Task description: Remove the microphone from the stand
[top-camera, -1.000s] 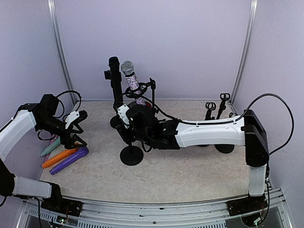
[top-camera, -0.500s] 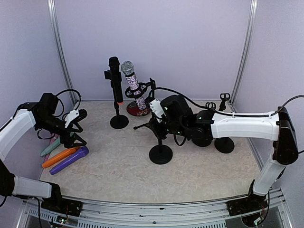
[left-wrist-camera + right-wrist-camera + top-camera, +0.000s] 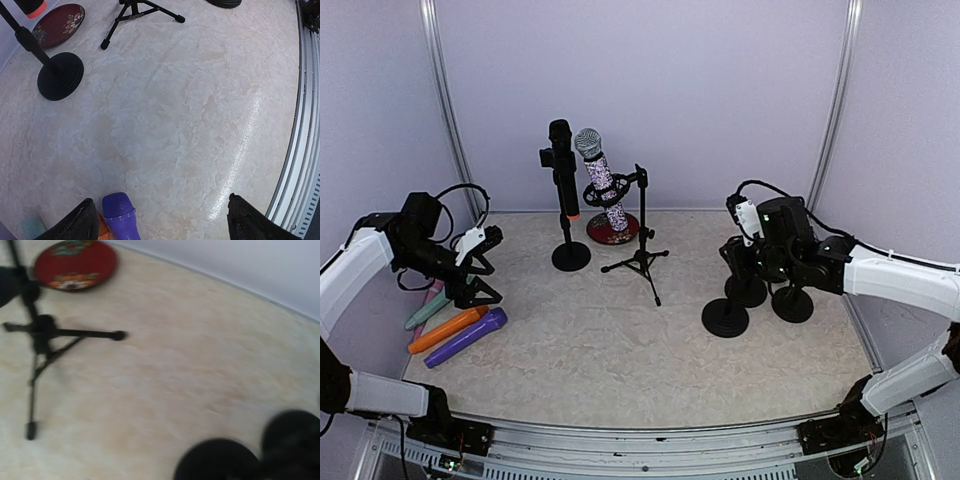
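A black microphone (image 3: 560, 150) stands in a round-based stand (image 3: 571, 257) at the back. Beside it, a sparkly microphone with a silver head (image 3: 590, 145) sits in a tripod stand by a red plate (image 3: 612, 228). My right gripper (image 3: 736, 262) is at the right, shut on the pole of an empty black stand whose round base (image 3: 725, 318) is at table level. In the right wrist view, which is blurred, that base (image 3: 217, 462) shows and my fingers are out of view. My left gripper (image 3: 488, 268) is open and empty at the left, above a purple microphone (image 3: 117, 212).
The sparkly microphone's tripod stand (image 3: 640, 255) is in the middle. Two more empty round-based stands (image 3: 792, 303) are behind the right gripper. Teal (image 3: 425, 308), orange (image 3: 445, 330) and purple (image 3: 467, 336) microphones lie on the table at the left.
My right arm has swung from the table's middle to the right, carrying the empty round-based stand with it. The left arm has barely moved.
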`<move>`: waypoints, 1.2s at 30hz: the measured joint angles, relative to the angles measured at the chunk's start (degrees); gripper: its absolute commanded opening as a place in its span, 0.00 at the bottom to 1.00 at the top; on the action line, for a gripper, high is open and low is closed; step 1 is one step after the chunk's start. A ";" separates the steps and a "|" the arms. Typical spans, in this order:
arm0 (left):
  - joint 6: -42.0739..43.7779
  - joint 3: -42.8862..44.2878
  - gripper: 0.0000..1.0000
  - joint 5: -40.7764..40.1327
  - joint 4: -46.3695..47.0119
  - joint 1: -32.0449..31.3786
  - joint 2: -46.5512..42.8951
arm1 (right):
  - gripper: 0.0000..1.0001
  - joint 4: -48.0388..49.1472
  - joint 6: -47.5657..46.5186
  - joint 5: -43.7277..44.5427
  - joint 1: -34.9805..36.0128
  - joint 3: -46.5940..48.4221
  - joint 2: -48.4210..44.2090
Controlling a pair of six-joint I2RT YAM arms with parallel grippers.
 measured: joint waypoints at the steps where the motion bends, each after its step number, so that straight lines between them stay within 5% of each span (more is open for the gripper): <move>1: 0.00 0.02 0.87 0.00 -0.04 0.00 0.00 | 0.15 0.00 0.28 -0.15 -1.18 -0.94 -1.18; 16: 0.02 0.02 0.86 0.00 -0.04 -0.02 0.09 | 0.12 -0.17 2.36 3.45 -10.19 -5.11 -6.45; 19: 0.15 0.02 0.87 0.00 -0.02 -0.02 0.09 | 0.27 0.87 3.06 4.81 -12.20 -5.84 -6.73; 22: 0.24 0.02 0.88 -0.02 -0.04 -0.02 0.09 | 0.59 1.70 3.80 5.84 -12.79 -6.75 -7.43; 26: 0.17 0.02 0.91 -0.02 0.07 -0.02 0.11 | 0.78 1.18 4.15 6.45 -13.00 -8.37 -9.01; 32: -4.50 0.00 0.93 -0.20 5.70 -0.02 0.22 | 1.00 -0.37 3.89 4.70 -13.20 -8.90 -12.61; 36: -12.09 0.26 0.99 -0.17 15.34 -0.02 2.21 | 1.00 -2.99 3.67 3.85 -13.14 -6.67 -13.49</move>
